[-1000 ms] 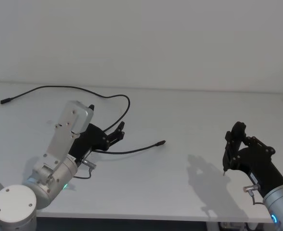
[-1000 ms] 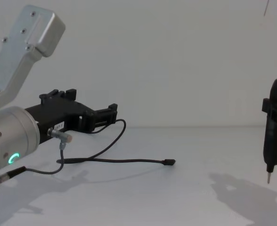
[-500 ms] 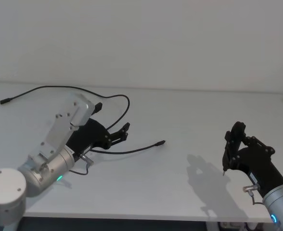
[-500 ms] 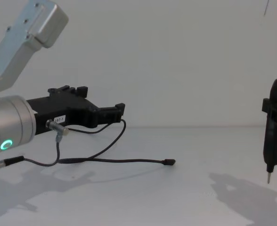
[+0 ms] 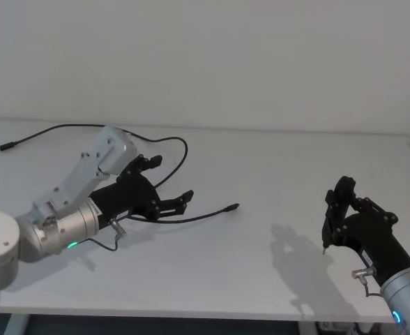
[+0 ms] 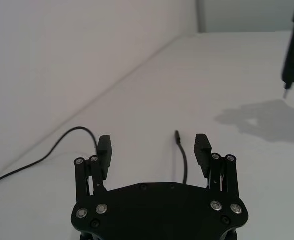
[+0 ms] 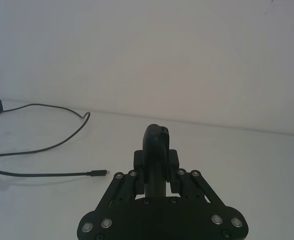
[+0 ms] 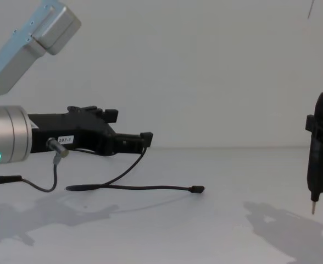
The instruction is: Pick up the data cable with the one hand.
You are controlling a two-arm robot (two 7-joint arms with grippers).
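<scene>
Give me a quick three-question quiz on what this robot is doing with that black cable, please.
1. True or false: the left gripper is holding the data cable.
2. Where does the cable's plug lie? A) on the table B) in a person's hand C) over the table's edge
3. Fill in: the left gripper's jaws are ___, while the right gripper hangs apart on the right.
Key: 1 false, the cable lies on the table beneath the gripper. 2 A. 3 open.
</scene>
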